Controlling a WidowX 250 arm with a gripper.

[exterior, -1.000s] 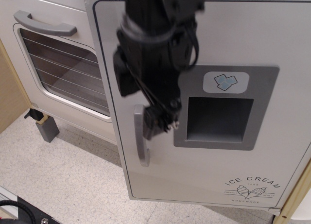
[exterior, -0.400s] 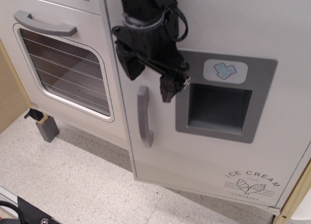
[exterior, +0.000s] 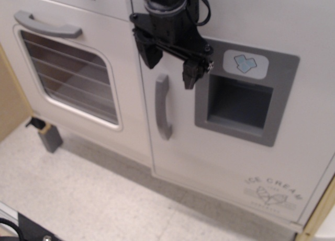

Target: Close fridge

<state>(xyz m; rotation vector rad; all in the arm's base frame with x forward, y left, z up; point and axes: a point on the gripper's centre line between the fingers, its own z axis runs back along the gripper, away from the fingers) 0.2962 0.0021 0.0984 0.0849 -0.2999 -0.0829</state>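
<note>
Change: the fridge (exterior: 230, 147) door has swung from angled out a second ago to nearly flush with the oven (exterior: 68, 79) beside it.
Meaning: closing looks almost done; perhaps a last push remains.
Fridge: fills the right side, its handle (exterior: 163, 107) near the door's left edge.
Pincer (exterior: 170, 63): fingers spread apart, holding nothing, just above the handle.
Hidden: whether a seam gap remains; lettering at lower right is blurred; the arm is cut off at the top.

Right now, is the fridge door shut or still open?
Looks shut or nearly so: the fridge door sits about flush beside the oven, no interior showing.
</note>
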